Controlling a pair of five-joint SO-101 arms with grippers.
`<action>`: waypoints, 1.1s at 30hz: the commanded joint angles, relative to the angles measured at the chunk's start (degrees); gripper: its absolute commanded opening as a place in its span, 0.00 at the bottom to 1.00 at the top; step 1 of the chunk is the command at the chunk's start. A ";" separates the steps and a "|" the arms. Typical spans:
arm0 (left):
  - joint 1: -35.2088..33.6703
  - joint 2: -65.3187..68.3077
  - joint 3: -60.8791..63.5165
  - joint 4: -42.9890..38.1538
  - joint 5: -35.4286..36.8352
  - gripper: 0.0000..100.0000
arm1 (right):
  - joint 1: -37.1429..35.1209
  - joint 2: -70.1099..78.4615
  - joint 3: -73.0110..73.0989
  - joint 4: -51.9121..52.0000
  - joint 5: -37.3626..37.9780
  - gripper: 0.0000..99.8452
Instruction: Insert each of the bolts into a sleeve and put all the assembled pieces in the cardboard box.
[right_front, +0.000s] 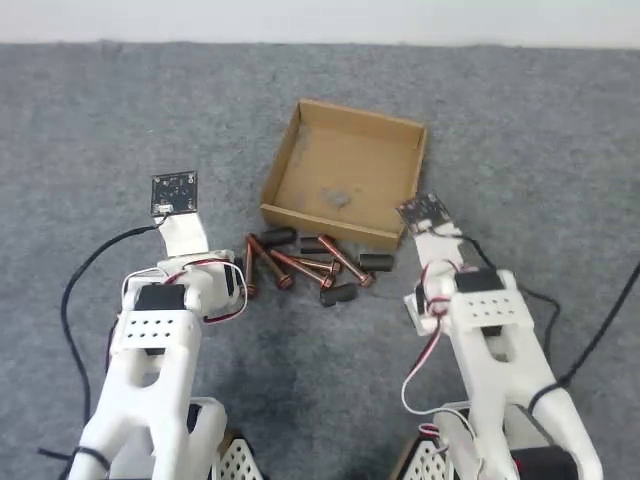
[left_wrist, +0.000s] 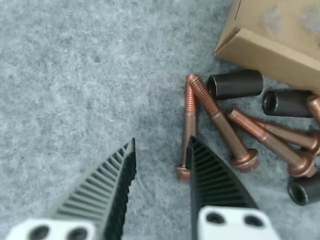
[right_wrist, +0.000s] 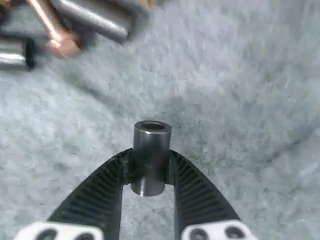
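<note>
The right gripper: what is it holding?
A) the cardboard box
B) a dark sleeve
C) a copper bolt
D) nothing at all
B: in the right wrist view the right gripper is shut on a dark sleeve, clamped between its two black fingers, while the copper bolts lie farther off on the grey carpet.
</note>
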 joint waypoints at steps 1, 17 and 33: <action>0.35 -0.35 -1.80 -0.79 -0.44 0.16 | 1.45 -3.30 2.55 -5.41 -0.79 0.01; 6.42 18.02 -11.30 0.70 3.69 0.16 | 1.45 -3.30 2.64 -5.58 -0.88 0.01; 5.80 39.65 -29.41 14.95 -8.70 0.01 | 1.45 -3.30 2.64 -6.02 -0.70 0.01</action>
